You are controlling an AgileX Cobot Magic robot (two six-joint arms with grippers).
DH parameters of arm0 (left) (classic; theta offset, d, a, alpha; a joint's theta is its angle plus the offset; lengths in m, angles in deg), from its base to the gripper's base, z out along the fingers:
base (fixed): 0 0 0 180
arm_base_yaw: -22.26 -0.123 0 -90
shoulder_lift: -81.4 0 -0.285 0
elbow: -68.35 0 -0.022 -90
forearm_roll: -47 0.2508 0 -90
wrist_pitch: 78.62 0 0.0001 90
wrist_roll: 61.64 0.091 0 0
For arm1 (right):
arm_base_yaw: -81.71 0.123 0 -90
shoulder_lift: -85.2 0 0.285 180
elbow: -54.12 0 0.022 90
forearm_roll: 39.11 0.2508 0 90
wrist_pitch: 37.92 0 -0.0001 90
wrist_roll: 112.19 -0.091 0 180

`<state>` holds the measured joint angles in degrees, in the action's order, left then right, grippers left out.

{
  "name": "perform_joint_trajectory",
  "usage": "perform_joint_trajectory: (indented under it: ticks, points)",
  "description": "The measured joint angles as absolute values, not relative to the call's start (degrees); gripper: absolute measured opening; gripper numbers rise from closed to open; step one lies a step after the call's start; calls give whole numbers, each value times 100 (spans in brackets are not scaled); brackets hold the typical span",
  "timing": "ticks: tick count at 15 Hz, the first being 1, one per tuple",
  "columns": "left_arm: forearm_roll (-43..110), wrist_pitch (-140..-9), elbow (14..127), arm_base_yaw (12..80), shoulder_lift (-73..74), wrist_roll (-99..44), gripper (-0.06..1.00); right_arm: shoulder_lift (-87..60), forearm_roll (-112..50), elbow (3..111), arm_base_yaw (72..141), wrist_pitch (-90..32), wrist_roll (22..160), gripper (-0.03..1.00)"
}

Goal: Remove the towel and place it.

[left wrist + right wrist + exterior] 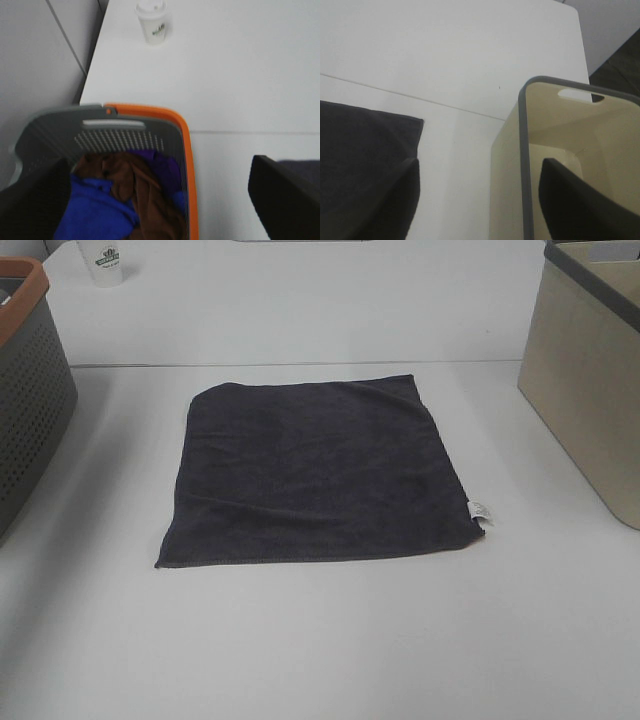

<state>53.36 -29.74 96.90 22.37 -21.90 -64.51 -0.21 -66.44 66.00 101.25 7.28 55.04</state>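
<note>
The dark charcoal towel (320, 475) lies spread flat in the middle of the white table, with its small white tag (478, 510) at the near right corner. Neither gripper shows in the exterior high view. My left gripper (160, 212) is open and empty, hovering over the grey and orange basket (185, 135); a strip of the towel (302, 167) shows beside one finger. My right gripper (485, 210) is open and empty, hovering over the rim of the beige bin (524, 150), with a towel corner (360, 145) beside it.
The perforated grey basket (30, 390) with an orange rim stands at the left and holds blue, brown and purple cloths (125, 200). The beige bin (590, 370) with a grey rim stands at the right. A white paper cup (105, 260) stands at the back left.
</note>
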Motion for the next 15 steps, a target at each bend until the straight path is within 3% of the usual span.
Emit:
perform_joint_trajectory:
  ticks: [3,5,9,15]
  points:
    - [5049,-1622,9793,2134,-2190,-6239,90,237,-6232,7437,10125,2104,5819,67]
    - [4643,-975,9787,2134,-2161,-5889,89,380,-5596,7746,10073,3026,6724,67]
    - [4390,-923,9249,2134,-1456,-5775,89,415,-2977,7729,8985,3209,7423,67]
    - [4390,-1055,7186,2134,452,-5929,89,-966,-3533,5976,8675,3198,7458,67]
